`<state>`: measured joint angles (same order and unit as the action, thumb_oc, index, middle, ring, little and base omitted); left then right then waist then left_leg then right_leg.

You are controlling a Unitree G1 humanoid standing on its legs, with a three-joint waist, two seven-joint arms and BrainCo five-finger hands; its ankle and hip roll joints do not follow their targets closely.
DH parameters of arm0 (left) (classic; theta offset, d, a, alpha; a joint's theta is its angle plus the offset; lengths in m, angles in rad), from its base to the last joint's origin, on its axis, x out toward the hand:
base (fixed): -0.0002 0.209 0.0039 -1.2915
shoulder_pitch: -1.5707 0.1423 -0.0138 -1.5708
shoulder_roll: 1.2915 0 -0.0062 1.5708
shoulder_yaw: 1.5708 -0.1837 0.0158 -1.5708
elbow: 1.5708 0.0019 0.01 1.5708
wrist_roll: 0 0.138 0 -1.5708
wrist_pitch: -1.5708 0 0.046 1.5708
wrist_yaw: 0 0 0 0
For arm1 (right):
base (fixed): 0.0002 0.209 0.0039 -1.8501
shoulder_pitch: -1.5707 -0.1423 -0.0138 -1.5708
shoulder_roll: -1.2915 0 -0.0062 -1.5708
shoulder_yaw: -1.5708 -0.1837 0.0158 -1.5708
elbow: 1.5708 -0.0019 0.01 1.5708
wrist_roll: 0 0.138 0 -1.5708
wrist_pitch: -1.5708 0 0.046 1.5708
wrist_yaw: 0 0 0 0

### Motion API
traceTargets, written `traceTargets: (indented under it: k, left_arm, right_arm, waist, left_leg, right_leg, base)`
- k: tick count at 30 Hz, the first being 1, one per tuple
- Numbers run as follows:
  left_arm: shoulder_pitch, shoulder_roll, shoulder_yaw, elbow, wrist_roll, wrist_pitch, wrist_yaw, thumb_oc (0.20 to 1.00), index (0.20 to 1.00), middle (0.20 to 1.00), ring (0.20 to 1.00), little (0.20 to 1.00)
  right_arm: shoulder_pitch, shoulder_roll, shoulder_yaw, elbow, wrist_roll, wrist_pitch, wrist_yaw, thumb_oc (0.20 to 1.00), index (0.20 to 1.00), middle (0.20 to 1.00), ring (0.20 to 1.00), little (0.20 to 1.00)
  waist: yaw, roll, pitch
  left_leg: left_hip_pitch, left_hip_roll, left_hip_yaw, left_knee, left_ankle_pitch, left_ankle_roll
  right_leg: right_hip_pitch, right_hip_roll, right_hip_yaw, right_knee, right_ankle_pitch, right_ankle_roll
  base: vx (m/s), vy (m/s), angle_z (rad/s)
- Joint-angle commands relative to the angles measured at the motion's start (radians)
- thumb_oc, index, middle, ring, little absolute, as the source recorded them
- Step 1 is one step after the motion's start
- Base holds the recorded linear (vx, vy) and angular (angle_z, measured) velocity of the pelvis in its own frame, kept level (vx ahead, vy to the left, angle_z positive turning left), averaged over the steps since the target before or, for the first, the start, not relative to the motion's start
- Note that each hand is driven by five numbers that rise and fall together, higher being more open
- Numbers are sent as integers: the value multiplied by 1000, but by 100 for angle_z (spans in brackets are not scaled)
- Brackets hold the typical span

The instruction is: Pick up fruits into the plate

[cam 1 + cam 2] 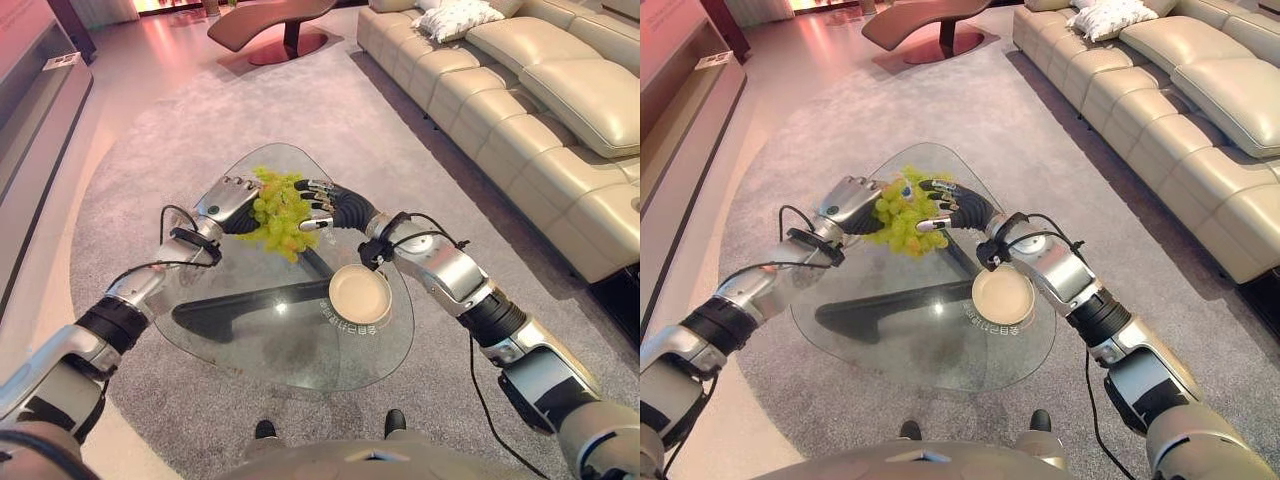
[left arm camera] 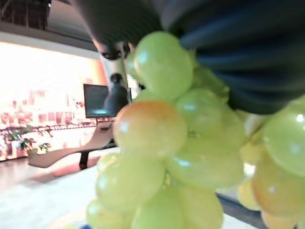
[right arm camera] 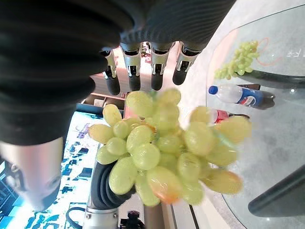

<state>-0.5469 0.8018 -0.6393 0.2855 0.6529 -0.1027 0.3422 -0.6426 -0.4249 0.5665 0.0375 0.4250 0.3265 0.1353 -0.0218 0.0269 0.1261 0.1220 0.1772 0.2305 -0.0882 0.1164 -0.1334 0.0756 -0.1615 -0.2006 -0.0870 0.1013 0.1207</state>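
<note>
A bunch of green grapes [image 1: 279,212] hangs above the far part of the glass table [image 1: 270,345], held between the two hands. Its long axis runs roughly top to bottom, the wide end up between the hands and the narrower tip drooping toward the glass. The left hand [image 1: 228,200] is at the bunch's left side, its dark cover pressed against the berries; in its wrist view the grapes crowd right up to the cover, and I cannot tell how its fingers are set. The right hand [image 1: 335,204] comes in from the other side with its dark-tipped fingers [image 3: 132,71] reaching out fairly straight over the top of the grapes, resting on them rather than curled round.

A round beige plate [image 1: 360,295] sits on the table nearer the robot, below the right wrist, well apart from the bunch. Through the glass in the right wrist view a plastic bottle [image 3: 238,94] with a blue cap lies on its side; its label is too small to read.
</note>
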Motion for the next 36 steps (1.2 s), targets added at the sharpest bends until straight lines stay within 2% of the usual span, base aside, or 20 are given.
traceTargets:
  k: [1, 10, 16, 22, 29, 32, 36]
  left_arm:
    - [-68, 1, 55, -27, -42, 23, 28, 200, 200, 200, 200, 200]
    - [-52, -65, 42, -44, -17, 63, 39, 200, 200, 200, 200, 200]
    - [-79, -70, 48, -25, -14, 80, 111, 200, 200, 200, 200, 200]
    - [-102, -31, 87, -38, 1, 90, 176, 200, 200, 200, 200, 200]
    - [-119, 67, 153, -55, -33, 73, 198, 200, 200, 200, 200, 200]
    - [-120, 76, 169, -70, -70, 63, 191, 200, 200, 200, 200, 200]
    - [-119, 48, 174, -103, -133, 43, 149, 200, 200, 200, 200, 200]
  right_arm:
    - [-48, 39, 14, -78, 44, -26, -18, 1000, 1000, 1000, 1000, 1000]
    - [-44, 62, 32, -91, 83, 10, -50, 1000, 1000, 1000, 1000, 1000]
    - [-43, 65, 36, -92, 88, 33, -48, 1000, 1000, 1000, 1000, 1000]
    - [-25, 55, 30, -81, 104, 53, -20, 1000, 1000, 1000, 1000, 1000]
    - [-6, 21, 22, -85, 114, 83, 10, 1000, 1000, 1000, 1000, 1000]
    - [0, 18, 24, -85, 147, 91, 29, 1000, 1000, 1000, 1000, 1000]
    - [2, 38, 38, -92, 232, 93, 59, 1000, 1000, 1000, 1000, 1000]
  waist:
    - [16, -34, -31]
    - [10, -37, -32]
    - [5, -40, -39]
    - [4, -41, -47]
    - [7, -38, -56]
    - [8, -37, -59]
    - [10, -39, -61]
  left_leg:
    - [-31, 2, 22, 71, -93, 6]
    - [-24, 4, 20, 63, -91, 6]
    - [-15, 9, 26, 49, -84, 2]
    - [-14, 13, 20, 45, -79, -3]
    - [-13, 12, 12, 38, -72, -6]
    - [-14, 12, 9, 35, -70, -5]
    - [-15, 13, 8, 36, -71, -4]
  right_leg:
    - [34, -56, -88, 58, -74, 29]
    - [38, -50, -78, 54, -77, 30]
    - [44, -46, -80, 50, -77, 28]
    - [48, -42, -78, 51, -80, 25]
    - [51, -40, -80, 54, -84, 23]
    - [52, -38, -79, 55, -86, 21]
    - [52, -37, -80, 54, -87, 20]
  base:
    - [0, 0, 0]
    - [0, 0, 0]
    - [0, 0, 0]
    - [0, 0, 0]
    - [5, 2, 2]
    - [0, 3, 1]
    - [0, 0, 0]
